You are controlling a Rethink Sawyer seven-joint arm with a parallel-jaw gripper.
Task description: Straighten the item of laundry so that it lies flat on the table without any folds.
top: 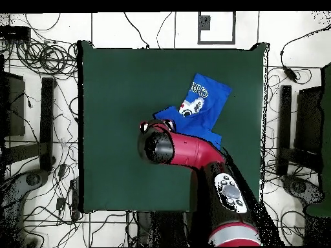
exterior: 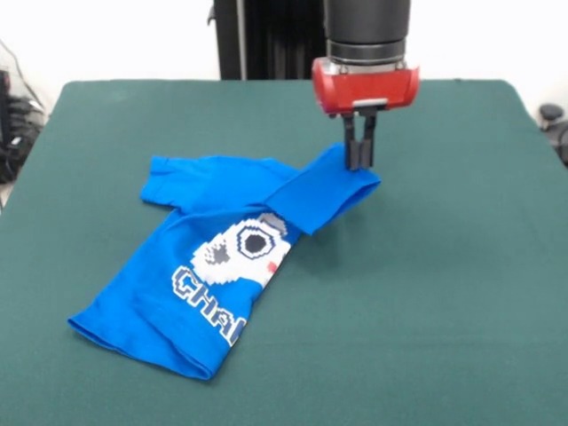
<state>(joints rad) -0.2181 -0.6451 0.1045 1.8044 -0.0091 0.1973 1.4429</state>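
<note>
Table (exterior: 461,293): dark green top, mostly bare; shirt occupies only the middle-left area in the front view.

Arm (top: 194,150): 1 red and black arm, reaching over the table; in the overhead view its wrist covers the gripper and part of the cloth.

T-shirt (exterior: 177,302): bright blue, not flat. Body runs on a diagonal from the hem at front-view lower left up toward the centre. White printed face and lettering partly cut off by a fold along the body's right edge. 1 sleeve lies spread at upper left. A second flap is folded over and drawn up to the right, ending at the gripper.

Gripper (exterior: 359,160): dark fingers nearly together, pinching the raised tip of that flap; held well above the table surface, cloth hanging slightly taut below.

Key relation: bulk of the shirt lies down and left of the gripper in the front view, long axis pointing roughly from hem to gripper. Judgement: pulling the held edge away from the body, rightward, should open the fold; the side fold over the print remains to be dealt with.
</note>
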